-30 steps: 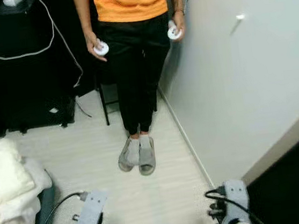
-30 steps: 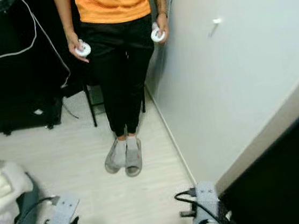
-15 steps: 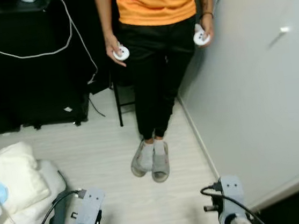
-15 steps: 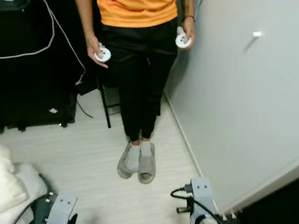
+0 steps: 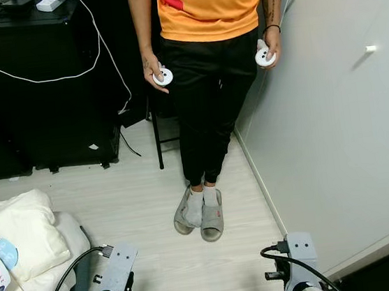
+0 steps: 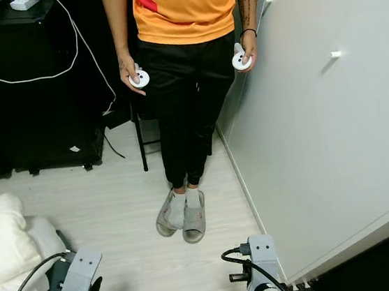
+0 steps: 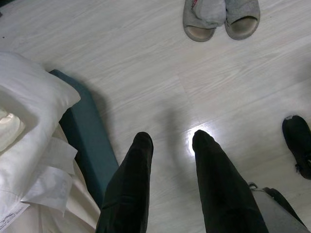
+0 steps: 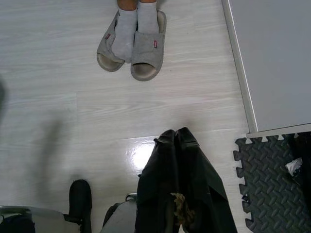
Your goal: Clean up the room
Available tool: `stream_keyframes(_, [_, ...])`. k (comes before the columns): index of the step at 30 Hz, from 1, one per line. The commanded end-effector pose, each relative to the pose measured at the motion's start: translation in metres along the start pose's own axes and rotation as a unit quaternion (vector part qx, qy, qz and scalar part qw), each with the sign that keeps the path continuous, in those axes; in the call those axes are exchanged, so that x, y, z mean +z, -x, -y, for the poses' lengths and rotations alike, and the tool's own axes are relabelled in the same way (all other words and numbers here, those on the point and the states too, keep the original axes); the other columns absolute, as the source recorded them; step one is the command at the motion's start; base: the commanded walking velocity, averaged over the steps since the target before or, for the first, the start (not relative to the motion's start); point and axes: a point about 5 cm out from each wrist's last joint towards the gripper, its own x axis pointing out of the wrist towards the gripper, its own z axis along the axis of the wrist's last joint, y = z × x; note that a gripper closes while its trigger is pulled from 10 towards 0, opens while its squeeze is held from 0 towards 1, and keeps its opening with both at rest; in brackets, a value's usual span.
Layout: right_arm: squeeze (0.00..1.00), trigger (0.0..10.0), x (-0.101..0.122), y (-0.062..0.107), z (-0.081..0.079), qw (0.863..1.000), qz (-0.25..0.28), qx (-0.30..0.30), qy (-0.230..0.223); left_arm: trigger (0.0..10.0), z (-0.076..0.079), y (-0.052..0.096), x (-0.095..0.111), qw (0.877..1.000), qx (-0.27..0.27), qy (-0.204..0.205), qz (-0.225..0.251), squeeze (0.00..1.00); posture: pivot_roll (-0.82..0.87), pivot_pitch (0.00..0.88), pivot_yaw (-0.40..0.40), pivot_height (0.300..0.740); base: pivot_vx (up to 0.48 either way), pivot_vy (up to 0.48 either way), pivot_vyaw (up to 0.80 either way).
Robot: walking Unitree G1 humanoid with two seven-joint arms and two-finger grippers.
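Currently: white pillows piled far left on the bed, teal bed edge beside them. Left end effector hangs over pale floor, fingers apart, empty. Person in grey slippers stands centre holding two white controllers. Right end effector low near the white wall, fingers together; black foam mat beside it.
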Motion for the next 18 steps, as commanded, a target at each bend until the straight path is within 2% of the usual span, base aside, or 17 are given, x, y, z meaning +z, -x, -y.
stream_keyframes(1, [0.00, 10.0, -0.0088, 0.0041, 0.0059, 1.000, -0.016, -0.006, -0.001, 10.0, 0.0059, 0.0018, -0.0069, 1.000, -0.011, 0.001, -0.014, 0.00, 0.04, 0.070, -0.003, 0.740, 0.000, 0.000, 0.00])
stream_keyframes(5, [0.00, 10.0, -0.0086, 0.0038, 0.0066, 1.000, -0.019, -0.016, 0.009, 10.0, 0.0060, 0.0017, -0.0068, 1.000, -0.011, 0.001, -0.014, 0.00, 0.04, 0.070, -0.003, 0.740, 0.000, 0.000, 0.00])
stream_keyframes(18, [0.00, 10.0, -0.0081, 0.0040, 0.0079, 1.000, -0.017, -0.012, 0.002, 10.0, 0.0059, 0.0017, -0.0067, 1.000, -0.011, 0.001, -0.014, 0.00, 0.04, 0.073, -0.002, 0.740, 0.000, 0.000, 0.00])
